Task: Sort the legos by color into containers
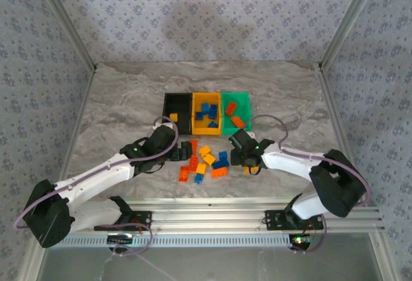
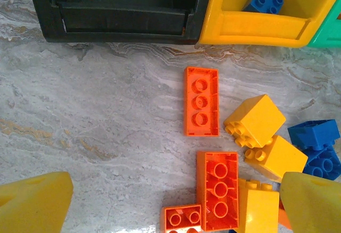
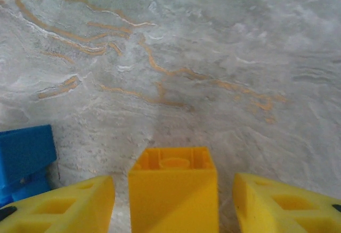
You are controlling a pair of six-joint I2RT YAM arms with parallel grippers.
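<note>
Loose legos (image 1: pixel 206 162) in blue, yellow and orange lie in front of the black bin (image 1: pixel 168 103), the yellow bin (image 1: pixel 197 110) and the green bin (image 1: pixel 244 96). My left gripper (image 2: pixel 176 211) is open above the table, its yellow fingers (image 2: pixel 32 206) wide apart. Two upside-down orange bricks (image 2: pixel 218 190) lie between them, and a long orange brick (image 2: pixel 201 109) lies just ahead. My right gripper (image 3: pixel 173 206) is open around a yellow brick (image 3: pixel 173 190), with a gap on each side. A blue brick (image 3: pixel 24 155) sits to its left.
The black bin holds one yellow brick (image 1: pixel 173 116). The yellow bin holds blue bricks (image 1: pixel 207 110), and the green bin holds two orange bricks (image 1: pixel 230 108). Yellow bricks (image 2: pixel 254 121) and blue bricks (image 2: pixel 314 134) crowd the right of the left wrist view. Bare marble table (image 1: pixel 116 114) lies to the left.
</note>
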